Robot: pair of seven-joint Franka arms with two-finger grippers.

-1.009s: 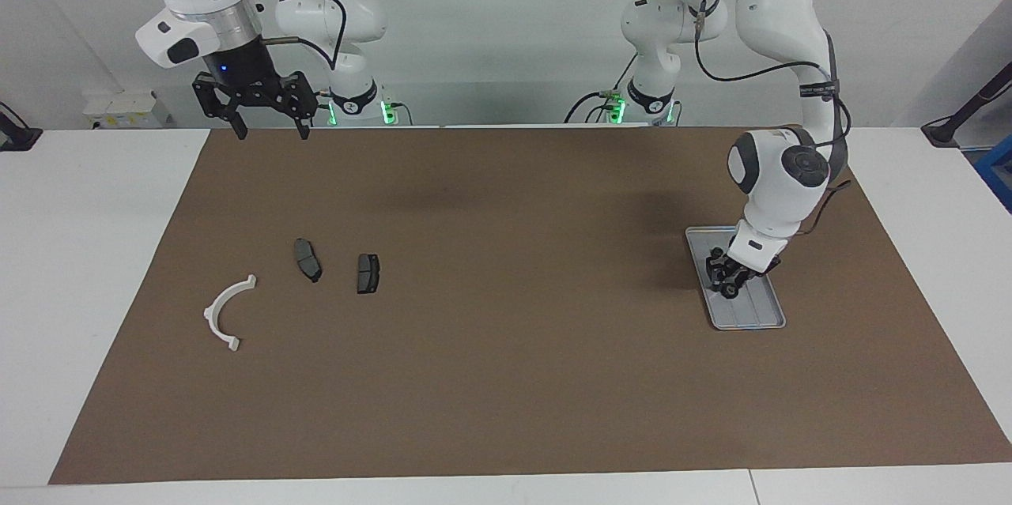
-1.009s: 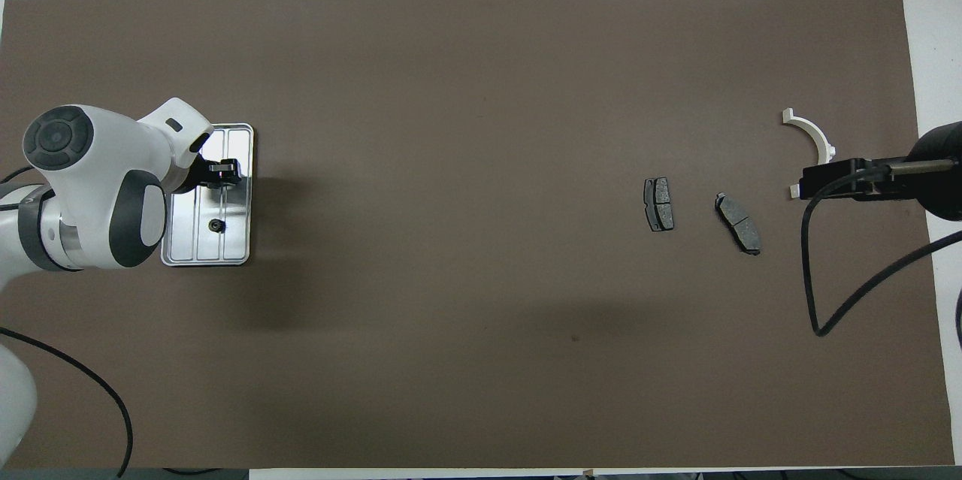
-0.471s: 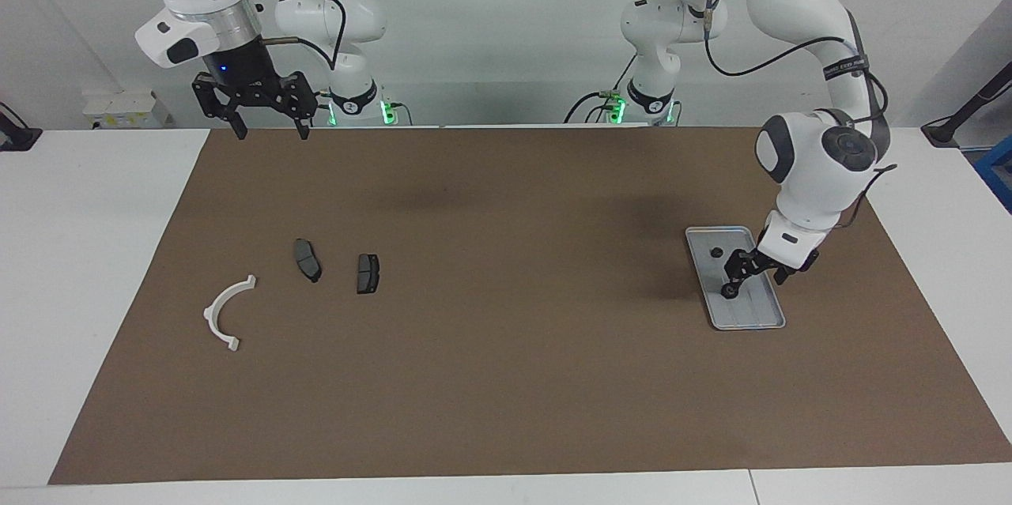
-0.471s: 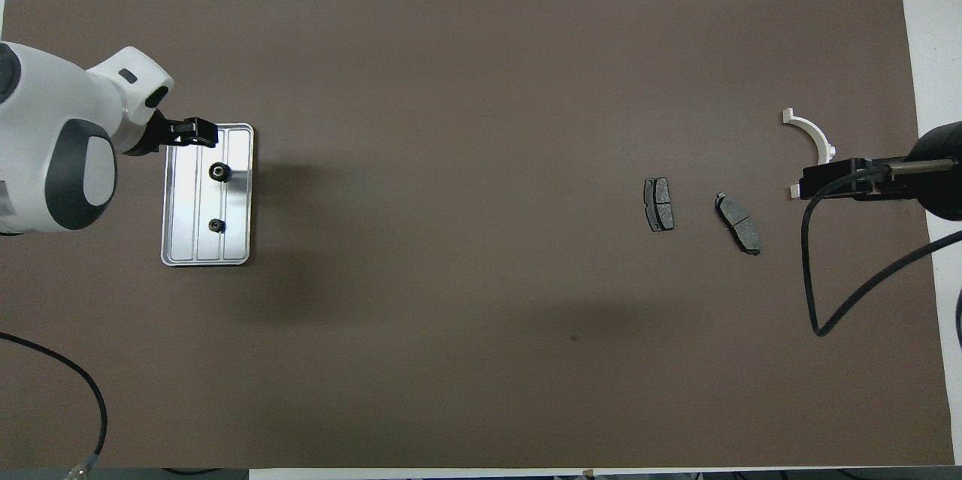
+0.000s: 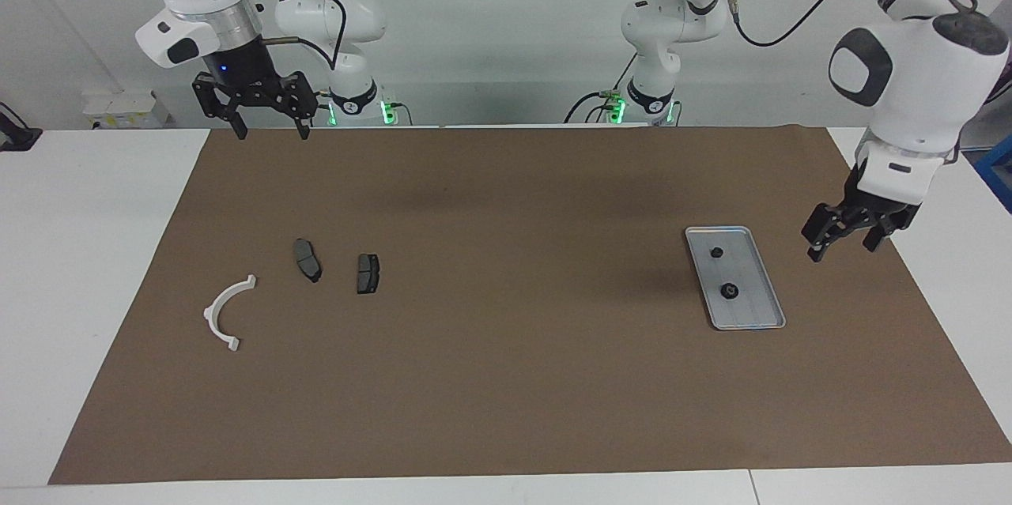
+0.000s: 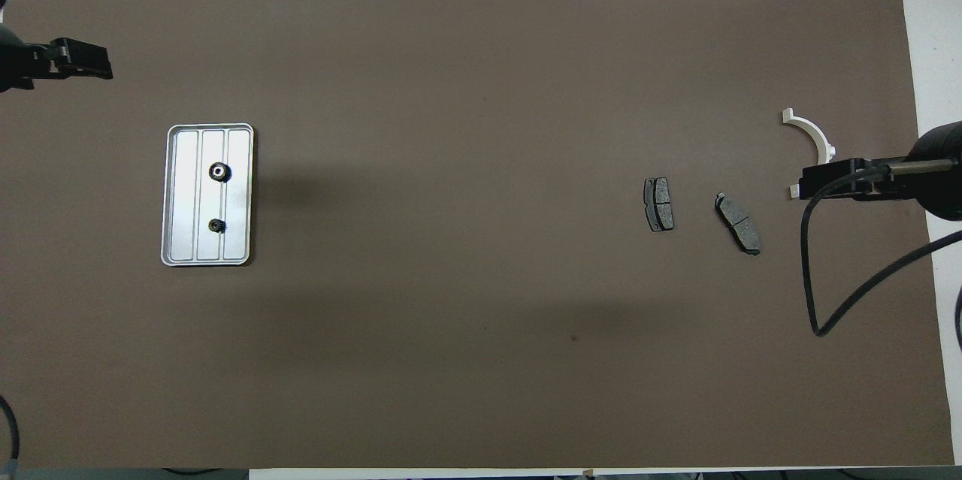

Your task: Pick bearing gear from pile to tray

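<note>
Since a second ago your left gripper (image 5: 844, 243) has left the shallow silver-grey metal tray (image 5: 763, 284), jaws wide, small black toothed gear (image 5: 728, 292) deposited; right gripper (image 5: 267, 128) waits, jaws wide.

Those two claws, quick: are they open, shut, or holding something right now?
Left gripper: open, empty, raised beside the tray.
Right gripper: open, empty, waiting over the mat's edge.

A shallow silver tray (image 6: 174, 194) lies flat toward the left arm's end of the brown mat, holding two small black bearing gears: the larger gear (image 6: 219, 172) at twelve o'clock of the smaller gear (image 6: 216, 224).
</note>
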